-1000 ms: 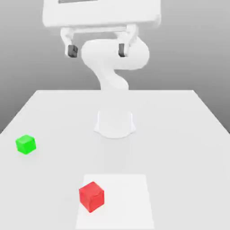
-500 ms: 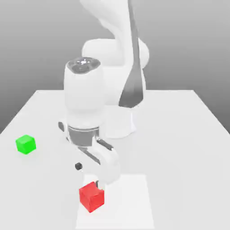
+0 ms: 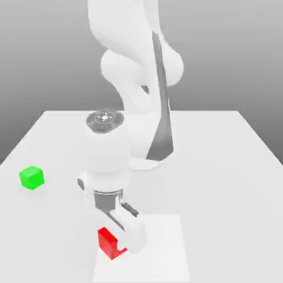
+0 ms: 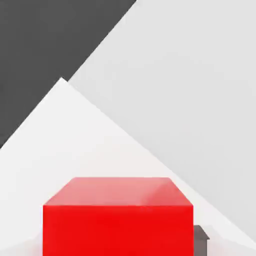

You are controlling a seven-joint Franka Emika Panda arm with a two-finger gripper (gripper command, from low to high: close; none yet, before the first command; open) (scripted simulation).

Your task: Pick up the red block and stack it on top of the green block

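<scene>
Progress is at the grasping stage, by my reading: the red block (image 3: 110,243) sits on the bench (image 3: 221,166), on a paler square patch near the front edge in the exterior view, and nothing has been lifted or stacked. The arm's hand is low over it, with the pincer (image 3: 130,240) down at the block's side toward the exterior view's right, partly covering that face. Whether the fingers are apart or already pressing on the block cannot be told from either view; the hand view shows one dark finger pad (image 4: 201,239) just beside the block's edge, close enough that it may be touching, and the gap, if any, cannot be made out. The green block (image 3: 31,178) stands well apart, toward the exterior view's left and farther back on the bench, with nothing on top of it. What remains is the whole carry: close on the red block, raise it, move it across to the green one, and set it down squarely. The red block looks like a plain cube, evenly coloured, flat-faced and sharp-edged, resting level on the bench; its top face appears slightly lighter than its front in the hand view.
</scene>
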